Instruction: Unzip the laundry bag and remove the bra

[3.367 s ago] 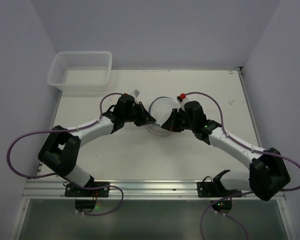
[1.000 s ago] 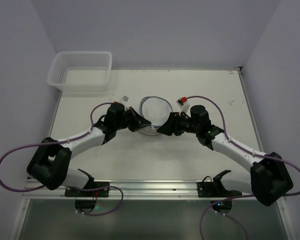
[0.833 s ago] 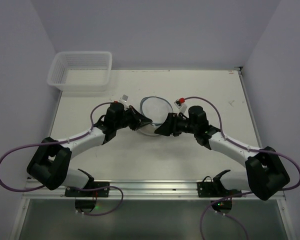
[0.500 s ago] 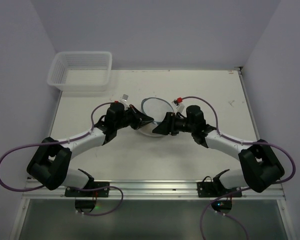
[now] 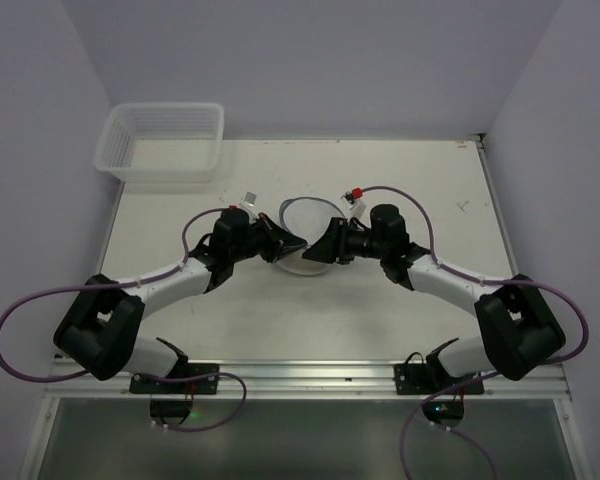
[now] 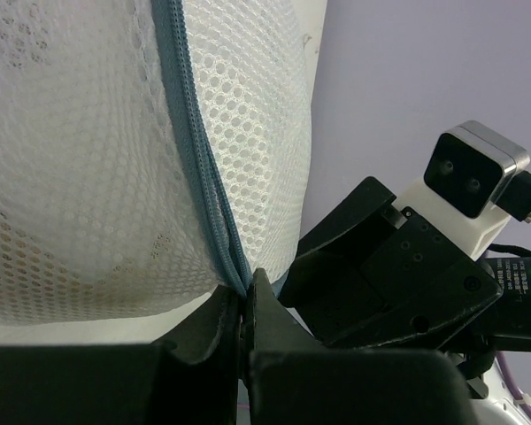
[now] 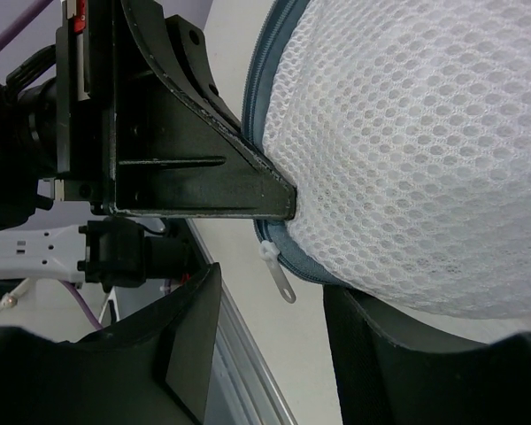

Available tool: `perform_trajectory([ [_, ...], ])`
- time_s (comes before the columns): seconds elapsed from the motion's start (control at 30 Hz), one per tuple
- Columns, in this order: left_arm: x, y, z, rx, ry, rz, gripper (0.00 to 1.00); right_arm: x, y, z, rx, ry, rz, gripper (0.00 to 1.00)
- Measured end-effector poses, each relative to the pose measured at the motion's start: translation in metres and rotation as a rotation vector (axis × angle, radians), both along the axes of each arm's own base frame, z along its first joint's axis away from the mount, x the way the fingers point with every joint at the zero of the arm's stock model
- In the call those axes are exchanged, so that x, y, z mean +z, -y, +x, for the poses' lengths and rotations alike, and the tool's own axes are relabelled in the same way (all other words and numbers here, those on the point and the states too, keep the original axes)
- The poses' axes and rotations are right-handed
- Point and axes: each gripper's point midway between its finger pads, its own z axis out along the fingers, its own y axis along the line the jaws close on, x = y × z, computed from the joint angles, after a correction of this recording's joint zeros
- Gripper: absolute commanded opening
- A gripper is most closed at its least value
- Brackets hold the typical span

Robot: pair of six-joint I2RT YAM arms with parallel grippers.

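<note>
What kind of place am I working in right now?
Probably a lab robot cell, not a home: a white table boxed in by plain lavender walls, an aluminium mounting rail along its near edge, and a round white mesh laundry bag as the workpiece.

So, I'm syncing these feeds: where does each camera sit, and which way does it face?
Top external: fixed above, behind the bases, looking down at the table; both arms meet at the laundry bag.
Left wrist: on the left arm, facing right along the left pincer, shut on the bag's zip rim.
Right wrist: on the right arm, facing left past the open right pincer at the zip pull.
Shared: both wrist views show the bag and the opposing pincer.
</note>
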Motion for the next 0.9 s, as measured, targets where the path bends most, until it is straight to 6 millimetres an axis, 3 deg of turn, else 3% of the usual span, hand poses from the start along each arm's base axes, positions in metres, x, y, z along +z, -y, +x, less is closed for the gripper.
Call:
perform_trajectory([
  [0.47, -0.003, -0.001, 0.002, 0.017, 0.007, 0.022, 0.0, 0.005, -0.001, 0.001, -0.001, -0.005, 0.01, 0.33],
  [0.73, -0.006, 0.0, 0.0, 0.013, 0.009, 0.033, 0.0, 0.001, 0.0, 0.001, -0.009, -0.014, -0.006, 0.0],
  [0.9, -0.008, -0.001, -0.001, 0.009, 0.011, 0.042, 0.0, -0.006, 0.012, -0.002, -0.042, -0.022, -0.075, 0.0],
])
